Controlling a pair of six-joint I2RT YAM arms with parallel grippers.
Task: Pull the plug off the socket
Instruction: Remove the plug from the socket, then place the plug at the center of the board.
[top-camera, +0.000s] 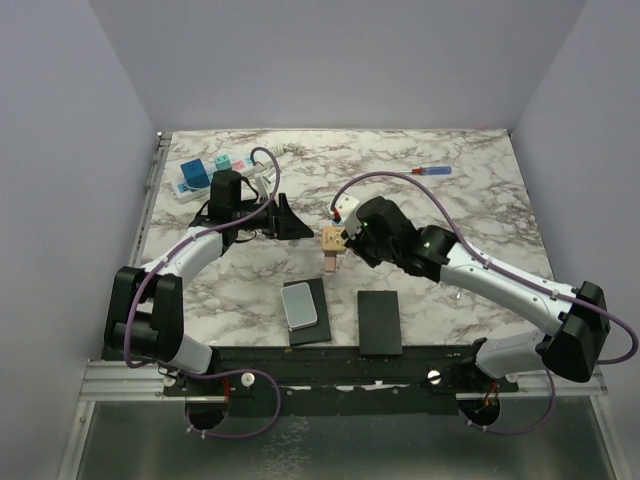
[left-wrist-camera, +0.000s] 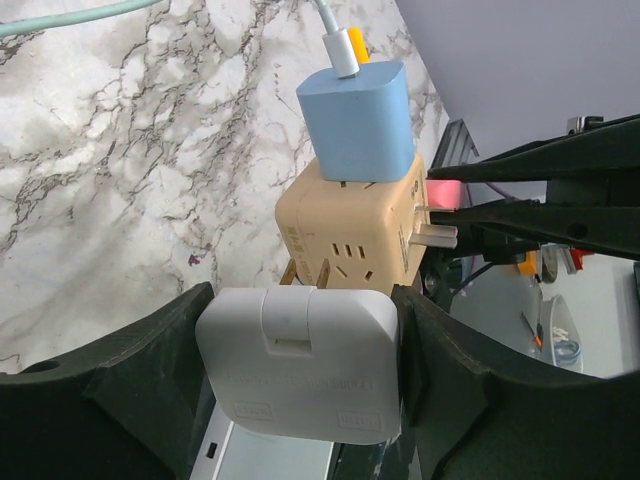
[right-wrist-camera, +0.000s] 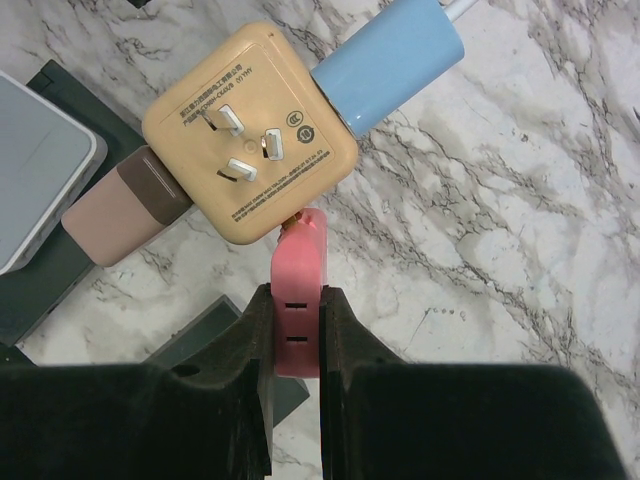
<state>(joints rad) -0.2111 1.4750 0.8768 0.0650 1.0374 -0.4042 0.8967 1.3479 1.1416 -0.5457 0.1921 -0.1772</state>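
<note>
Black fingers of the right gripper fill the bottom of its wrist view, pinched nearly together on a slim pink plug whose far end meets 1 side of a tan cube adapter. That cube shows 3 metal prongs on the face turned toward this camera, with a blue charger plugged into 1 side and a brown plug into another. Opposite, the left gripper stands partly open, both of its fingers pressed against the flanks of a white charger that joins the cube from the other side; a pale green cable enters the blue charger's top there. From overhead, the cube sits between the 2 grippers near the middle of the marble table. The socket, a long white power strip, lies at the far left corner just beyond the left wrist, apart from the cube, with a blue block on it. A grey slab rests on a black pad near the bases.
</note>
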